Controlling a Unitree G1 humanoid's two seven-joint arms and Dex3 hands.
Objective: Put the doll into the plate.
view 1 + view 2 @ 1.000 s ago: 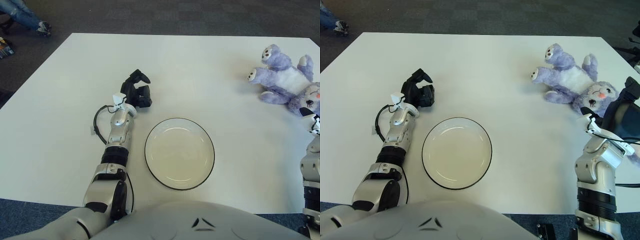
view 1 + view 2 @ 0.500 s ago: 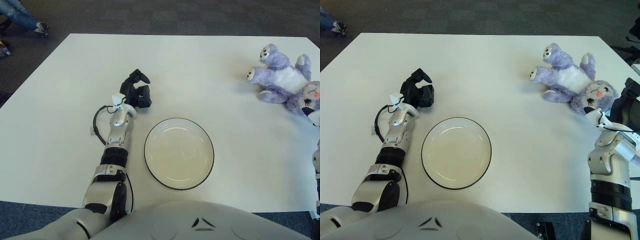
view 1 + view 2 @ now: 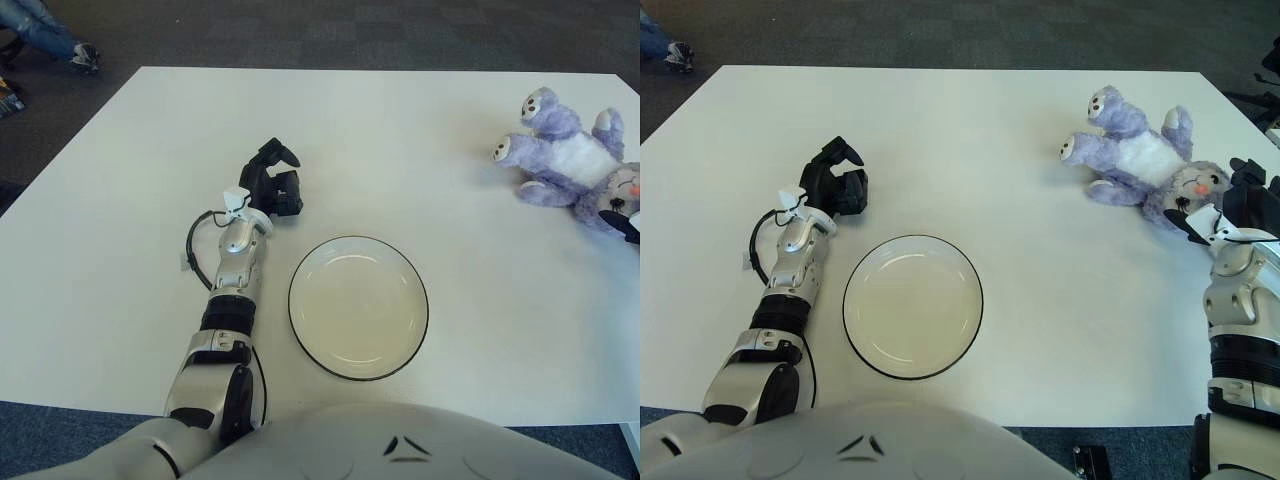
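The white table [image 3: 970, 130] carries a plate [image 3: 913, 305] near its front edge. The purple doll [image 3: 1145, 160] lies on its back far right, head toward the right hand [image 3: 1250, 195], feet pointing up-left. That hand sits just beside the head; contact and finger posture can't be told. The left hand [image 3: 837, 180], fingers curled on nothing, shows left of the plate.

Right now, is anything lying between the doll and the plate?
No. In both eye views only bare white table lies between the doll and the plate.
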